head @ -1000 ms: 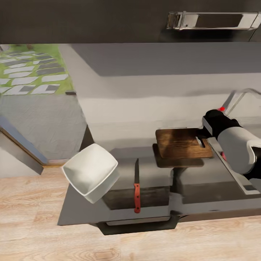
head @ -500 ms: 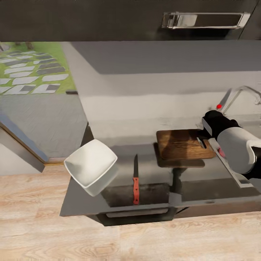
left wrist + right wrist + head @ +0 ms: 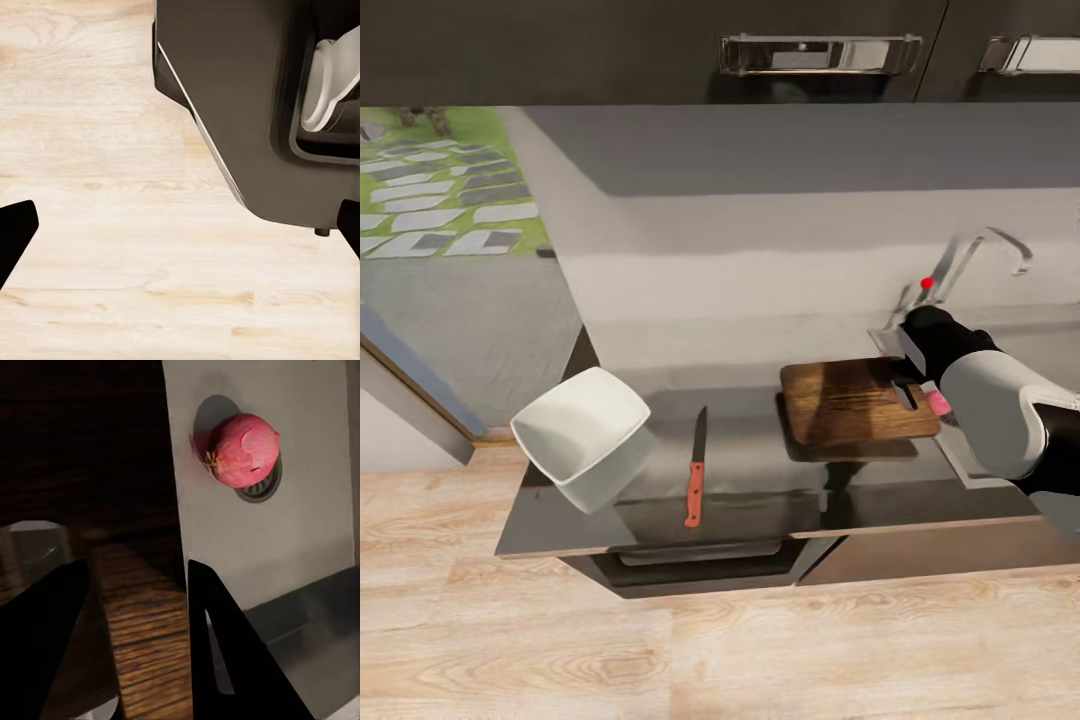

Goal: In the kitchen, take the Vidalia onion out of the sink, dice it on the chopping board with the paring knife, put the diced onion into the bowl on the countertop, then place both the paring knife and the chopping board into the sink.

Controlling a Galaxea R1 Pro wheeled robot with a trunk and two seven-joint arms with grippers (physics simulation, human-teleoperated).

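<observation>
The dark brown chopping board [image 3: 855, 402] lies on the grey countertop [image 3: 760, 505], its slot handle toward the sink [image 3: 300, 532]. My right gripper [image 3: 131, 660] is at the sink's edge, the board's handle end between its dark fingers [image 3: 217, 645]. A pinkish-red onion [image 3: 241, 450] sits on the round drain in the basin; a bit of it [image 3: 938, 402] peeks out beside my right arm [image 3: 1000, 410]. The paring knife [image 3: 696, 482] lies left of the board, red handle toward me. The white square bowl [image 3: 582, 438] stands at the counter's left end. My left gripper [image 3: 180, 240] is open above wooden floor.
The chrome tap [image 3: 985, 250] with its red-tipped lever [image 3: 928, 283] rises behind the sink. Dark wall cabinets with bar handles [image 3: 820, 52] hang overhead. Left of the counter, a doorway shows grass and paving [image 3: 440, 200]. The robot's dark base [image 3: 247, 112] is near my left gripper.
The whole head view has shifted, so the counter sits further left and more of the tap shows. My right gripper stays at the board's handle end; the board has shifted right, toward the sink, but the knife and bowl have not moved.
</observation>
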